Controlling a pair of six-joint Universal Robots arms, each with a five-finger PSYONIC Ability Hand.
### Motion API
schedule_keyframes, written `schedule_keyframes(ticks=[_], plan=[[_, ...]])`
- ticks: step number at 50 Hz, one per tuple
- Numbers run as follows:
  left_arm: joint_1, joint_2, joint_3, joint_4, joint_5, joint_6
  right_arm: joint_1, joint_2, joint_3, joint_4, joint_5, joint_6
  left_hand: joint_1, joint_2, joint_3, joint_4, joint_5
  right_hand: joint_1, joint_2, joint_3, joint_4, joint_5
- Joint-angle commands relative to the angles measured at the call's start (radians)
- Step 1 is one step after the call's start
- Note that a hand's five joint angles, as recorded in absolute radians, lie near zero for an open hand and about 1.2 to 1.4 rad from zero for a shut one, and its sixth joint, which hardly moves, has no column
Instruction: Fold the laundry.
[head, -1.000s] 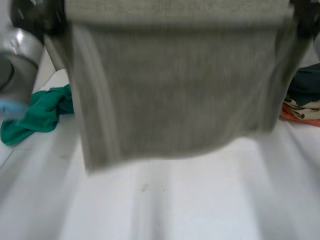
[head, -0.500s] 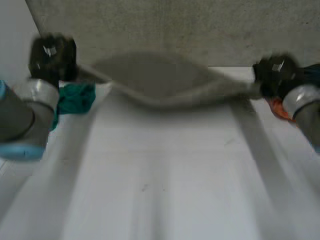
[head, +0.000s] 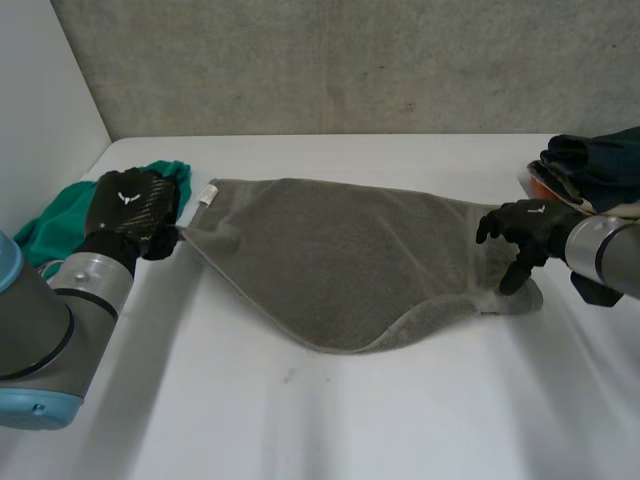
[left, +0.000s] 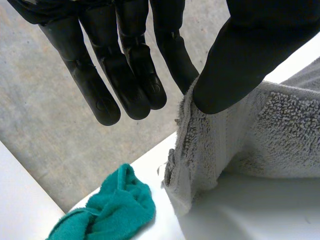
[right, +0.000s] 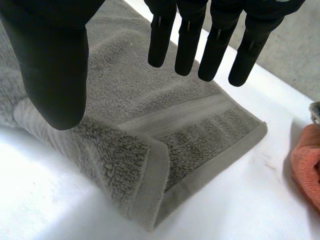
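Observation:
A grey towel lies spread across the white table, its near edge folded over on top in a curve. My left hand is at the towel's left corner. In the left wrist view the hand pinches the towel's hem between thumb and fingers. My right hand hovers over the towel's right corner with its fingers spread and nothing in them. In the right wrist view the hand is open just above the folded-over corner of the towel.
A green cloth is bunched behind my left hand, also in the left wrist view. A pile of dark and orange clothes sits at the table's right edge, with an orange cloth beside the towel's corner. A grey wall runs along the back.
The towel hung in the air between both hands, then swung forward and down onto the table. My right hand has opened and let go of its corner; the left still pinches its own.

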Motion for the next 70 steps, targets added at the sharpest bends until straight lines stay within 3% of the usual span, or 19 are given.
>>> schedule_keyframes(ticks=[1, 9, 19, 26, 32, 34, 37, 41, 50, 52, 53, 62, 67, 70], plan=[[0.000, 0.044, -0.010, 0.000, 0.001, -0.001, -0.005, 0.023, -0.166, 0.161, -0.007, 0.031, 0.239, 0.198, 0.202, 0.193, 0.235, 0.003, 0.020, 0.013, 0.019, 0.045], [-0.002, 0.067, -0.011, 0.000, 0.001, -0.001, 0.007, 0.067, -0.224, 0.220, -0.001, 0.019, 0.239, 0.198, 0.202, 0.193, 0.235, -0.020, -0.004, -0.010, -0.004, 0.021], [0.000, 0.067, -0.011, 0.001, 0.003, -0.003, 0.027, 0.233, -0.348, 0.304, 0.024, -0.024, 0.239, 0.198, 0.202, 0.193, 0.235, 0.000, 0.017, 0.010, 0.016, 0.042], [0.006, 0.065, -0.011, 0.001, 0.003, -0.003, 0.052, 0.253, -0.309, 0.312, 0.108, -0.122, 0.239, 0.198, 0.202, 0.193, 0.235, -0.137, -0.121, -0.128, -0.121, -0.096], [0.010, 0.065, -0.003, 0.001, 0.003, -0.003, 0.053, 0.244, -0.255, 0.309, 0.122, -0.141, 0.239, 0.198, 0.202, 0.193, 0.235, -0.132, -0.115, -0.122, -0.116, -0.090], [0.010, 0.067, -0.003, 0.001, 0.003, -0.003, 0.053, 0.232, -0.238, 0.301, 0.120, -0.144, 0.239, 0.198, 0.202, 0.193, 0.235, -0.065, -0.048, -0.055, -0.049, -0.023], [0.010, 0.068, -0.002, 0.001, 0.003, -0.001, 0.055, 0.200, -0.213, 0.279, 0.117, -0.144, 0.239, 0.198, 0.202, 0.193, 0.235, 0.219, 0.236, 0.229, 0.235, 0.261], [0.010, 0.074, -0.003, 0.000, 0.001, 0.000, 0.052, 0.138, -0.166, 0.261, 0.113, -0.144, 0.239, 0.198, 0.202, 0.193, 0.235, 0.355, 0.372, 0.365, 0.371, 0.397], [0.009, 0.108, -0.011, -0.008, 0.001, 0.002, 0.046, 0.063, -0.094, 0.223, 0.108, -0.144, 0.239, 0.198, 0.202, 0.193, 0.235, 0.405, 0.421, 0.415, 0.421, 0.447], [0.009, 0.114, -0.011, -0.012, 0.001, 0.002, 0.044, 0.063, -0.083, 0.220, 0.108, -0.142, 0.239, 0.198, 0.202, 0.193, 0.235, 0.610, 0.626, 0.619, 0.626, 0.651], [0.007, 0.116, -0.011, -0.017, 0.001, 0.002, 0.044, 0.064, -0.075, 0.220, 0.102, -0.144, 0.239, 0.198, 0.202, 0.193, 0.235, 0.886, 0.903, 0.896, 0.902, 0.928], [0.013, 0.209, -0.008, -0.132, 0.001, 0.003, 0.038, 0.032, -0.060, 0.212, 0.085, -0.157, 0.239, 0.198, 0.202, 0.193, 0.235, 0.889, 0.905, 0.899, 0.905, 0.930], [0.039, 0.336, 0.001, -0.270, 0.001, 0.009, 0.001, -0.175, 0.000, 0.242, 0.084, -0.176, 0.239, 0.198, 0.202, 0.193, 0.235, 0.889, 0.905, 0.899, 0.905, 0.930], [0.062, 0.434, 0.000, -0.388, 0.007, 0.037, -0.065, -0.302, 0.090, 0.278, 0.076, -0.265, 0.239, 0.198, 0.202, 0.193, 0.235, 0.889, 0.905, 0.899, 0.905, 0.930]])
